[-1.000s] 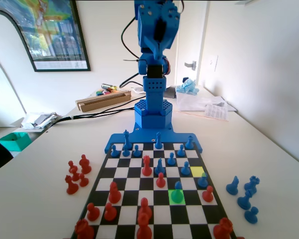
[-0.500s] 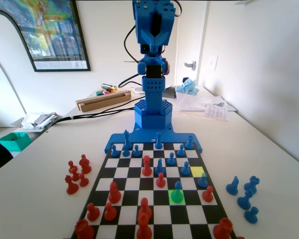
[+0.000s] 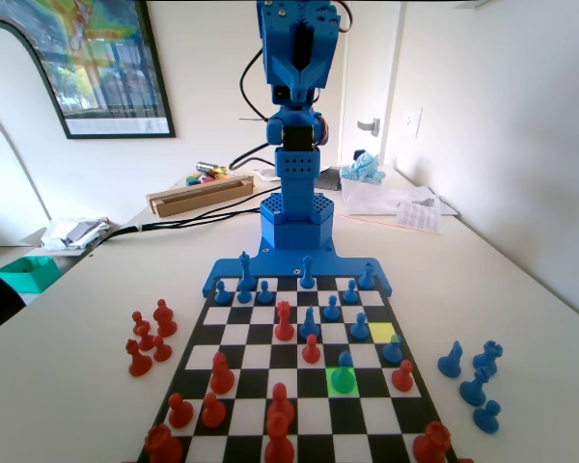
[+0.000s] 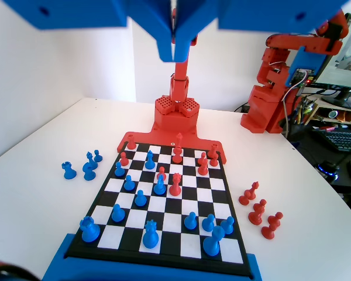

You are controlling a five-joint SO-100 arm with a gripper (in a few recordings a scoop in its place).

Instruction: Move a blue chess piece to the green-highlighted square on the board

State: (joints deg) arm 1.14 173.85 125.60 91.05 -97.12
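Blue two-finger gripper [image 4: 174,44] raised high above the board, jaws pressed together at the top edge of the wrist view, tips meeting in a narrow point, nothing between them. In the fixed view, folded up atop the blue arm [image 3: 296,145] at twelve o'clock, well apart from every piece.

Below, flat black-and-white chequered chessboard [image 3: 234,336] with thin dark edge. At about four o'clock from the board's centre in the fixed view, bright green-highlighted square [image 3: 343,384], already bearing a small blue plastic pawn [image 3: 344,367] with round ball head and flared base, upright, base inside the green cell. Pale yellow-highlighted cell [image 3: 382,332] at about one o'clock from it, bare. Red pawns [image 3: 220,372] spread over the near half, more red pieces [image 3: 147,338] off the board at nine o'clock, spare blue pieces [image 3: 475,380] off the board at three o'clock.

Judged from the layout: placement done, arm parked clear.

Likely handling of the pawn: light, rigid, smooth plastic, prone to slip or tip from a sideways nudge, not fragile. Best hold just under the ball head, on the narrow neck, jaws closing squarely from above so the head blocks slipping; neighbours near enough to demand a straight vertical approach.
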